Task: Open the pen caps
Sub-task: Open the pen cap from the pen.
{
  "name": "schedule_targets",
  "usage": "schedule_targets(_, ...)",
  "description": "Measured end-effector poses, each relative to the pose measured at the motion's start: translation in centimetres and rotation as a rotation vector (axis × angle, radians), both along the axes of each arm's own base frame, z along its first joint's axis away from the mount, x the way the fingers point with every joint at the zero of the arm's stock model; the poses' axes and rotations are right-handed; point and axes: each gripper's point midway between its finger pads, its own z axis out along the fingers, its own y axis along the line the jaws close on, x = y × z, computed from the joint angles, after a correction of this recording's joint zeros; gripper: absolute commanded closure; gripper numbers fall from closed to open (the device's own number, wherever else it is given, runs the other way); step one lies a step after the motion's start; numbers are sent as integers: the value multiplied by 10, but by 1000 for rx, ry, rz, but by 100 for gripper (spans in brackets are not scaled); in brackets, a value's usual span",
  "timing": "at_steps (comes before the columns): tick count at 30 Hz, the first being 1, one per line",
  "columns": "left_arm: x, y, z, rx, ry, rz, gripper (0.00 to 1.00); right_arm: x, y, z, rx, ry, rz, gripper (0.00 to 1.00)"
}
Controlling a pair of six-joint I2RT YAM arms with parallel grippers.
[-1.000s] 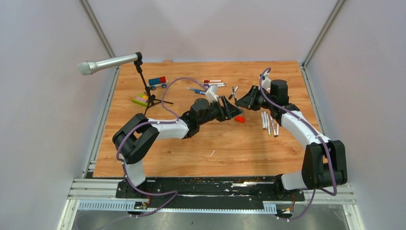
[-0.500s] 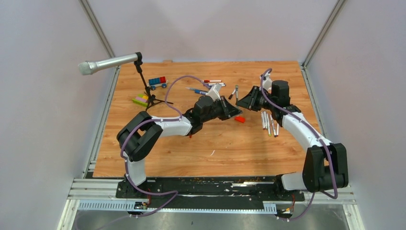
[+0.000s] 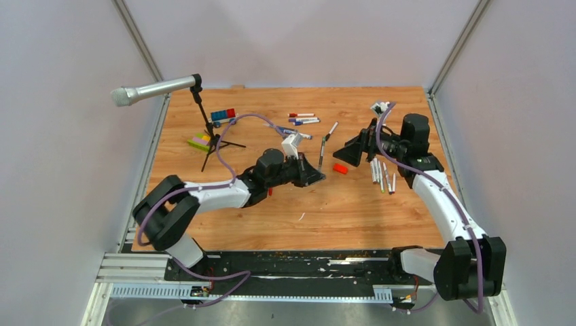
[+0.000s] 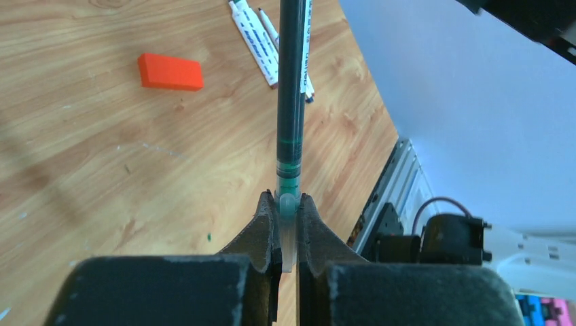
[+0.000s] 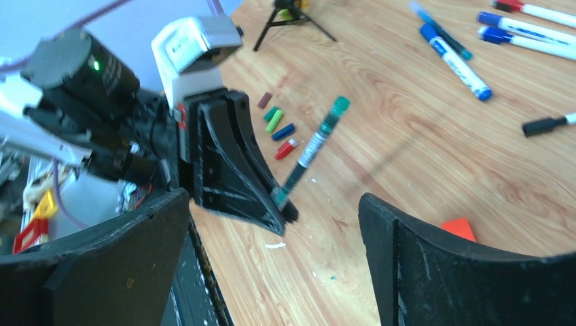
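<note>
Both arms have drawn apart: left gripper (image 4: 286, 204), forearm stretched low, clamps the slim dark-green marker pen (image 4: 292, 81) by its end; right gripper (image 3: 345, 155) gapes wide, empty.

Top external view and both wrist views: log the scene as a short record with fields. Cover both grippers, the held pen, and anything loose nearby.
left gripper: shut on one end of the green pen
green pen: juts straight out from the jaws, far end free
right gripper: open, empty, facing the pen
loose caps: short row on the table beside the left gripper
orange block: flat on the table, untouched
</note>
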Motion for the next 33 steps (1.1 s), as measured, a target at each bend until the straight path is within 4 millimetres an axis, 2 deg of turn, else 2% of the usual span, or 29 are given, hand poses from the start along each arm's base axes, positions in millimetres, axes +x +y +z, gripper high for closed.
schedule_targets(3,-14,17,18,9,-81,-19,100,-15,3,3,8,-53,102,9)
schedule_targets(9,-45,39,47,12,-226,-68,100,-50,10,-7,31,-95,304,10)
schedule_targets(15,-65,45,43,69,-270,-100,100,-67,15,-7,62,-92,389,13)
schedule_targets(22,-73,41,36,99,-278,-105,100,-89,42,-11,118,43,467,19)
schedule_targets(27,-76,31,30,113,-271,-118,100,-84,52,-13,141,127,457,24)
schedule_targets(33,-78,24,29,105,-275,-123,100,-77,56,-15,151,159,415,32)
